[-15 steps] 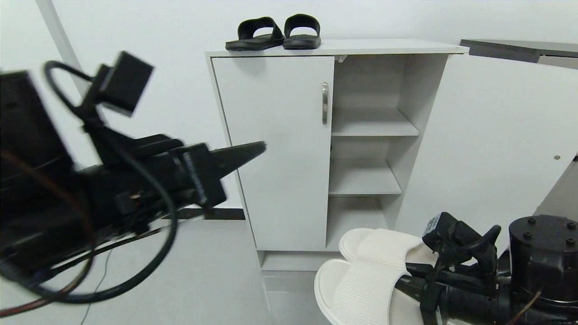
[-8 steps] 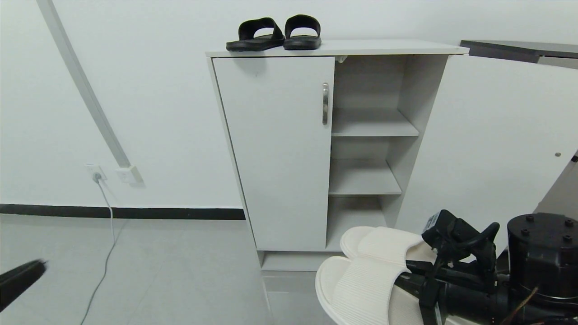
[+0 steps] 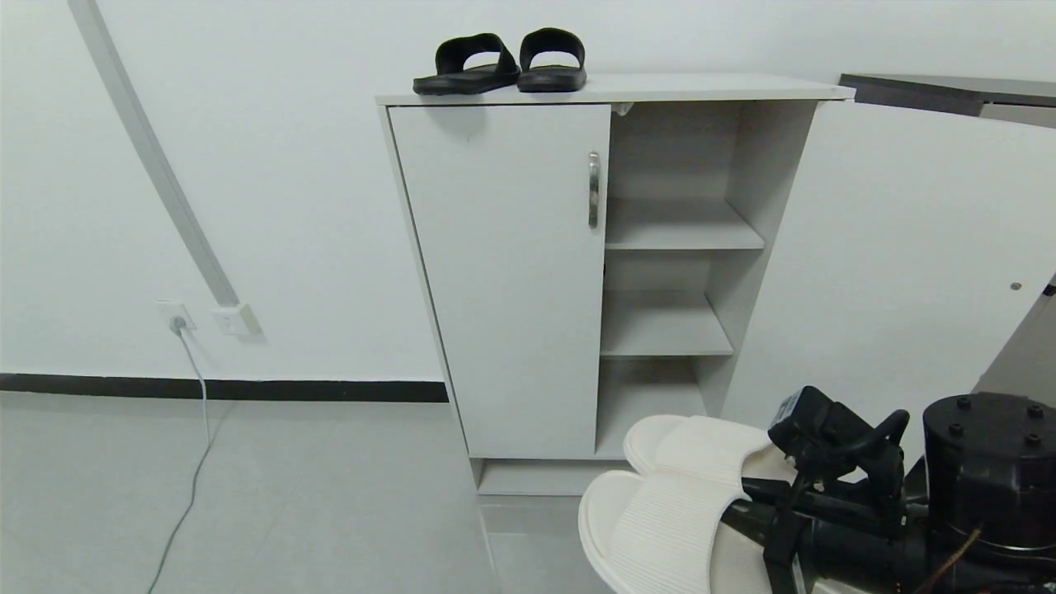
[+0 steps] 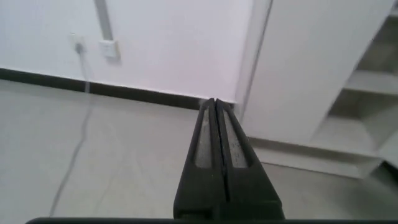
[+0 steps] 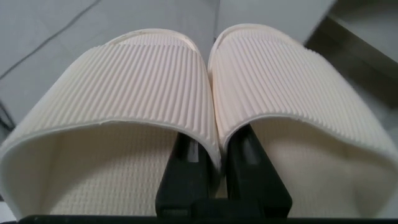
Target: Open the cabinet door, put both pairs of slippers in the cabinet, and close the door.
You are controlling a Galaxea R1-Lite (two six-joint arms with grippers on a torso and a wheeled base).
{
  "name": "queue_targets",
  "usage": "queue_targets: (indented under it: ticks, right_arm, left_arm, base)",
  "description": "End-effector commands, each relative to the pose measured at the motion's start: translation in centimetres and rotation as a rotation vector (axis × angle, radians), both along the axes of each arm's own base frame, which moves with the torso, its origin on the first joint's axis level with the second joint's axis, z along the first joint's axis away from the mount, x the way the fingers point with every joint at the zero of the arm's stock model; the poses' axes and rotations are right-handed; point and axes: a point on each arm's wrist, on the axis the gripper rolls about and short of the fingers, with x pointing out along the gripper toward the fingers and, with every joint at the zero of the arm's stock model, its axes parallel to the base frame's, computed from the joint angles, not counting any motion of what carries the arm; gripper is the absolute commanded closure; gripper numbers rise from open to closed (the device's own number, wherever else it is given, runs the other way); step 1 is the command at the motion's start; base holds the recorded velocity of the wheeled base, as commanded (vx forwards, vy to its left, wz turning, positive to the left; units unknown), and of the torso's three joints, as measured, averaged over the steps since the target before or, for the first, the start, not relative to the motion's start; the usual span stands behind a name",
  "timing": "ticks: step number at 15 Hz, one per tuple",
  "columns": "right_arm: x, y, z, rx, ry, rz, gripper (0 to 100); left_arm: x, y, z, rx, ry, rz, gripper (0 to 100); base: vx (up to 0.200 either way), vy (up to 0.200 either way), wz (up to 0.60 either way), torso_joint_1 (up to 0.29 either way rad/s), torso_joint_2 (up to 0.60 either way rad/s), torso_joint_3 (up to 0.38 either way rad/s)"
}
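A pair of black slippers [image 3: 501, 63] sits on top of the white cabinet [image 3: 503, 280]. The cabinet's left door is shut, with a metal handle [image 3: 593, 190]. Its right door [image 3: 891, 264] is swung wide open, and the bare shelves [image 3: 664, 330] show inside. My right gripper [image 5: 214, 155] is shut on a pair of white ribbed slippers [image 3: 676, 495] [image 5: 205, 93], pinching their inner edges together. It holds them low in front of the open compartment, toes toward the cabinet. My left gripper [image 4: 216, 109] is shut on nothing, low over the floor left of the cabinet.
A wall socket [image 3: 175, 315] with a cable [image 3: 186, 462] trailing over the grey floor lies to the left. A slanted conduit [image 3: 148, 157] runs up the wall. A dark tabletop [image 3: 949, 87] stands behind the open door.
My left arm has dropped down and to the left, out of the head view. The white slippers in my right gripper have hardly shifted.
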Motion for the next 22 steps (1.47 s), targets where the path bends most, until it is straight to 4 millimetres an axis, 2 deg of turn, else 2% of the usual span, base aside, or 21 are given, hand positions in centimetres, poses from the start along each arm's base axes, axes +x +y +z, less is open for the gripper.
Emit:
queue_targets:
  ticks: [1,5,8,13,17,18,19,22]
  right_arm:
    - [-0.1,0.1,0.0,-0.001,0.0,0.006,100]
    - [-0.1,0.0,-0.1,-0.002,-0.001,0.008,100]
    - [-0.1,0.1,0.0,-0.001,-0.004,0.005,100]
    - [-0.2,0.9,0.8,-0.004,-0.052,-0.079,100]
    - [0.0,2.3,-0.4,0.001,0.002,-0.125,100]
    - [0.7,3.6,-1.4,0.032,0.034,-0.216,100]
    - [3.7,7.3,-3.7,0.081,-0.01,-0.369,100]
    - [7.2,10.7,-7.0,0.091,-0.096,-0.61,100]
  left_arm:
    - [0.1,-0.1,-1.5,0.019,-0.062,0.001,100]
    - [0.2,-0.6,-2.1,0.032,0.0,-0.205,100]
    - [0.2,-0.4,-2.2,0.022,0.0,-0.147,100]
    - [0.2,-0.4,-2.1,0.022,-0.001,-0.144,100]
    - [0.2,-0.4,-2.1,0.022,-0.001,-0.144,100]
    - [0.2,-0.4,-2.1,0.023,-0.001,-0.146,100]
    - [0.2,-0.4,-2.1,0.022,-0.001,-0.146,100]
    - [0.2,-0.5,-2.1,0.017,-0.002,-0.164,100]
  base:
    - [0.0,0.0,0.0,0.0,0.0,0.0]
    - [0.0,0.0,0.0,0.0,0.0,0.0]
    - [0.0,0.0,0.0,0.0,0.0,0.0]
    - [0.0,0.0,0.0,0.0,0.0,0.0]
    - [0.0,0.0,0.0,0.0,0.0,0.0]
    - [0.0,0.0,0.0,0.0,0.0,0.0]
    - [0.0,0.0,0.0,0.0,0.0,0.0]
    - [0.0,0.0,0.0,0.0,0.0,0.0]
